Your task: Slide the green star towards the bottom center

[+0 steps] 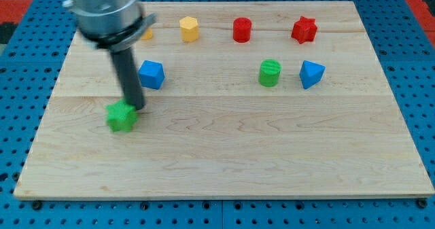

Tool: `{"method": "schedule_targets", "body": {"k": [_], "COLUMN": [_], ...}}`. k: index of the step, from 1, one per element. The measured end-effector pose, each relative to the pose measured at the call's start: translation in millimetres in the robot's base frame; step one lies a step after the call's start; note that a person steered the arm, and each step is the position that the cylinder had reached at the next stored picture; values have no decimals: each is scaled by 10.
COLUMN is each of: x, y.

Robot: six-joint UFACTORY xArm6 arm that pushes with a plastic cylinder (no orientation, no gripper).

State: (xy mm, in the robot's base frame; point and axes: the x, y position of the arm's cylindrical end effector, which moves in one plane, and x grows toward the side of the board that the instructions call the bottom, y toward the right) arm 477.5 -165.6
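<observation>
Desk (pixel 224 161) wide open below, and the green star (pixel 122 116) sits near the left edge, about midway down. No claw on this arm, just the rod; my tip (pixel 136 107) is touching the star's upper right. Risky spot: pushing from there could send the star left, off the edge, not toward bottom center. Blue block (pixel 151 74) sits just behind.

Lab: blue pegboard (pixel 20 25), wooden board (pixel 272 147)
</observation>
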Motion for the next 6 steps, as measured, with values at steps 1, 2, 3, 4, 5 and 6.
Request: {"method": "schedule_targets", "body": {"k": [1,2,3,4,5,6], "x": [-356,218,379,518,532,709], "y": [-335,-778,21,386,395,755]}}
